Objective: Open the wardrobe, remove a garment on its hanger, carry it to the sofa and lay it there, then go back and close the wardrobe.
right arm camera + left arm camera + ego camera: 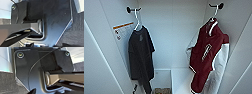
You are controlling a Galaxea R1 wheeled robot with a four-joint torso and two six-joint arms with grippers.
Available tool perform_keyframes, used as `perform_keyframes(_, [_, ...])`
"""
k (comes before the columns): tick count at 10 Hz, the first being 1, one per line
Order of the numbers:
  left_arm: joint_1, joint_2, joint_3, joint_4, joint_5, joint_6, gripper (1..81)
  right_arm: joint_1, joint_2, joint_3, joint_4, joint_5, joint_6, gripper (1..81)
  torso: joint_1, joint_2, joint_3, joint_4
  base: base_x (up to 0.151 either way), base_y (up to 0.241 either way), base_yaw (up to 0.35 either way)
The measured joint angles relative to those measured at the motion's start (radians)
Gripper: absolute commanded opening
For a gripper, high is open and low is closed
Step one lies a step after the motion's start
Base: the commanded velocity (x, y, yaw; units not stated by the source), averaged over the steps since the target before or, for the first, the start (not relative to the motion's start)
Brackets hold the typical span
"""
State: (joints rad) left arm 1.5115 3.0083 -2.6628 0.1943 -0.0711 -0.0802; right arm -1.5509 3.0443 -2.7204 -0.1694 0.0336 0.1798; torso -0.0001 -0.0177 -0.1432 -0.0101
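Hanging in the open wardrobe [171, 37], the garment [206, 55] is right, a T-shirt [141, 57] left; both jaws are open.

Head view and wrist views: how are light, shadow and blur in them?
Head view: even, soft light on the white wardrobe; faint shadow behind the black T-shirt; lettering on the garment too blurred to read. Left wrist view: bright glints on the dark plate's edge. Right wrist view: similar glints, carpet dim.
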Motion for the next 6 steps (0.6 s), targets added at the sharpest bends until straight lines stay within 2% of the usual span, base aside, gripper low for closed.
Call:
perform_keyframes(1, [-0.001,0.000,0.000,0.000,0.000,0.000,81.1,0.000,0.000,0.000,0.000,0.000,0.000,81.1,0.000,0.000,0.000,-0.005,0.000,0.000,0.000])
perform_keyframes(2, [0.000,0.000,0.000,0.000,0.000,0.000,81.1,0.004,0.000,0.000,0.000,0.001,0.000,81.1,0.000,0.000,0.000,-0.021,0.000,0.000,0.000])
perform_keyframes(3, [0.000,0.001,0.000,0.000,0.000,0.000,81.1,0.005,0.000,0.000,0.000,0.001,0.000,81.1,0.000,0.000,0.000,-0.050,0.000,0.000,0.000])
perform_keyframes(6, [-0.008,0.009,0.000,0.000,0.001,0.000,81.1,-0.001,0.000,0.000,0.000,-0.001,0.000,81.1,0.000,0.000,0.003,-0.153,0.000,0.000,0.000])
